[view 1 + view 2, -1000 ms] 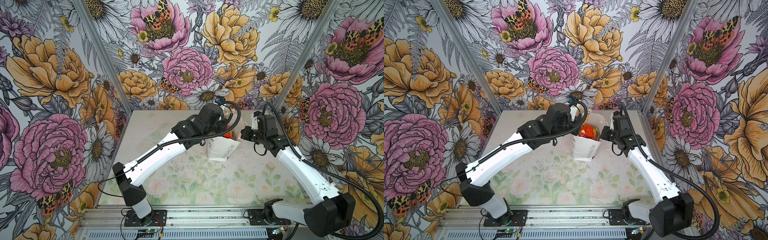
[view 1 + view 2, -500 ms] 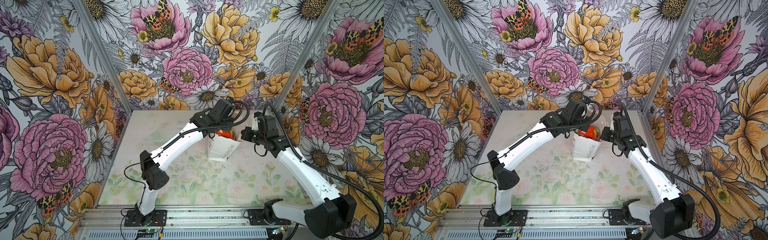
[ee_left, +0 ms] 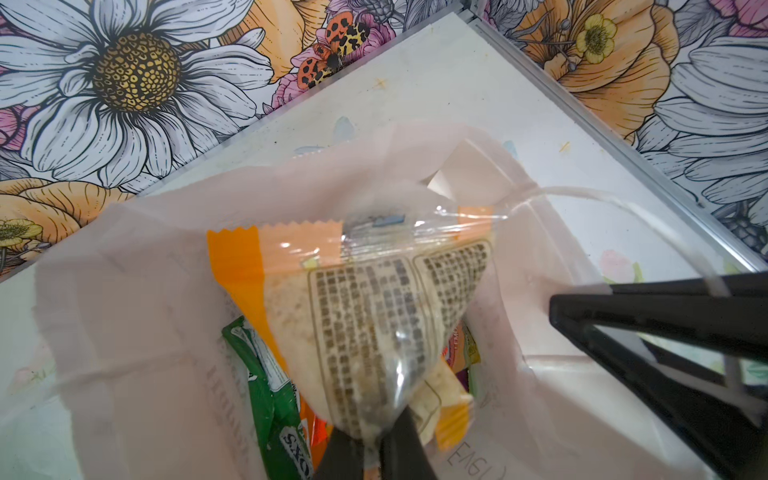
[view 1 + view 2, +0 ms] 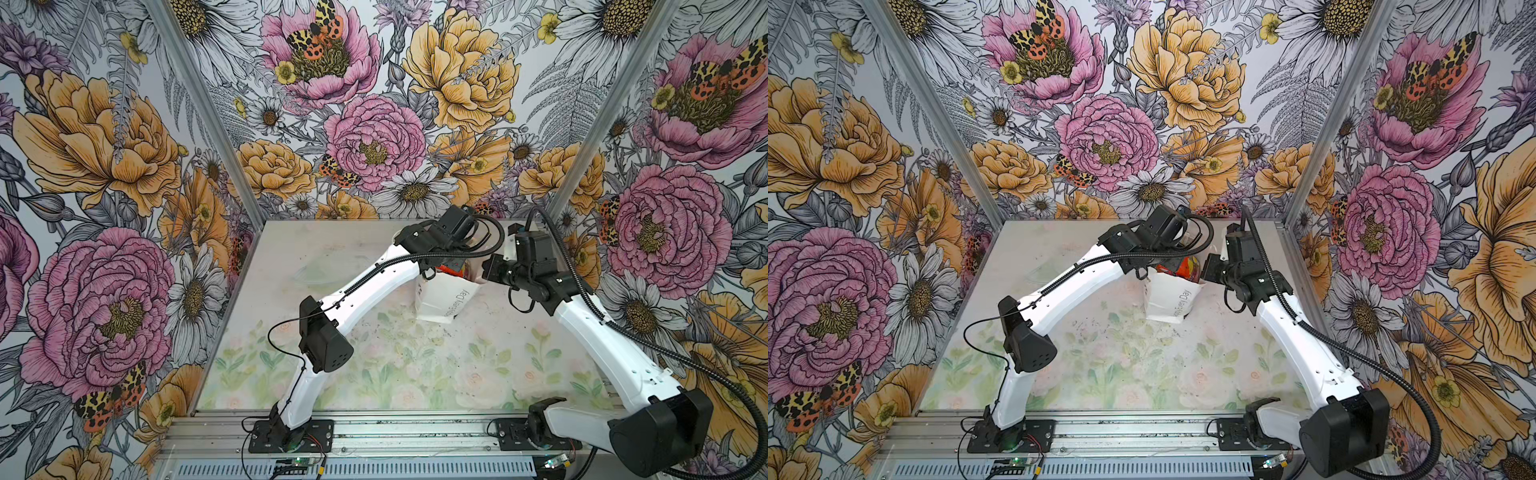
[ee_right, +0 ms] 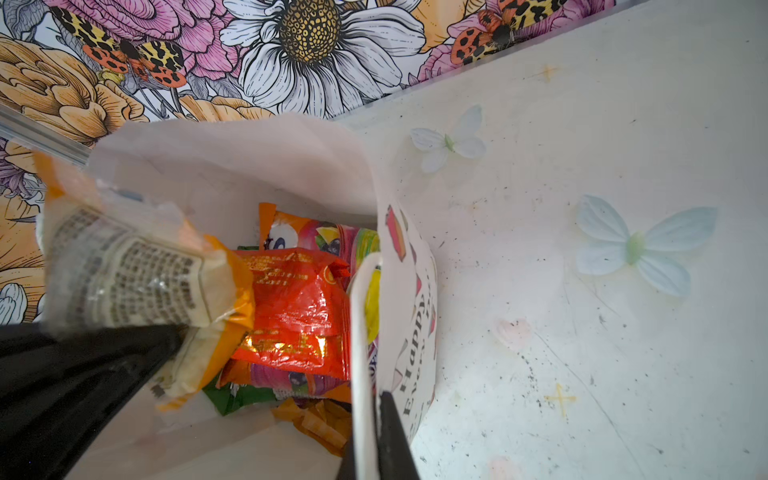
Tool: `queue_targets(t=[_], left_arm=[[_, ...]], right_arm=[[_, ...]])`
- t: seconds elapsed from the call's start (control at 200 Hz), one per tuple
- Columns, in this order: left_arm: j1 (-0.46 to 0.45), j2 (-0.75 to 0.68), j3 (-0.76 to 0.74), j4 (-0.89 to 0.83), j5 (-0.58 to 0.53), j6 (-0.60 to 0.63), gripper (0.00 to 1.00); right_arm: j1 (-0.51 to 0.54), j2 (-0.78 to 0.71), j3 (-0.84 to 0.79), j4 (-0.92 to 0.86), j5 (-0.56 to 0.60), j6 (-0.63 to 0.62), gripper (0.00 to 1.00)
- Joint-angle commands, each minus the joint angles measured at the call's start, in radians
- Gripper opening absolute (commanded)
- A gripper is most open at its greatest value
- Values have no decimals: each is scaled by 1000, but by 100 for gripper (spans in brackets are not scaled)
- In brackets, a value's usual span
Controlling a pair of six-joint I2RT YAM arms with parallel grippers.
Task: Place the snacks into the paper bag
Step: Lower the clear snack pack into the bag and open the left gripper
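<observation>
Gaping open, the white paper bag (image 5: 249, 158) holds crinkly, bright snacks (image 5: 291, 307).

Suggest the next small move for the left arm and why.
Probably ease the left gripper down a little and open its jaws. It pinches the orange-white packet by one end over the open paper bag; other snacks already lie inside and the right gripper pinches the rim, so a release should land it inside.
</observation>
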Motion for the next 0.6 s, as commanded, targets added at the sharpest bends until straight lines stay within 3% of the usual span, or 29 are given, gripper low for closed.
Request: queue_targets(t=[0.0, 0.14, 0.325, 0.596], left_arm=[[1, -5, 30, -9, -44, 27, 12], [-1, -12, 28, -10, -55, 25, 26], [-13, -43, 19, -7, -67, 42, 54], [-16, -94, 21, -7, -99, 18, 65]], right_arm=[[7, -28, -2, -15, -8, 6, 0], [9, -24, 1, -15, -8, 4, 0], [11, -21, 5, -15, -6, 3, 0], [10, -24, 9, -15, -8, -2, 0]])
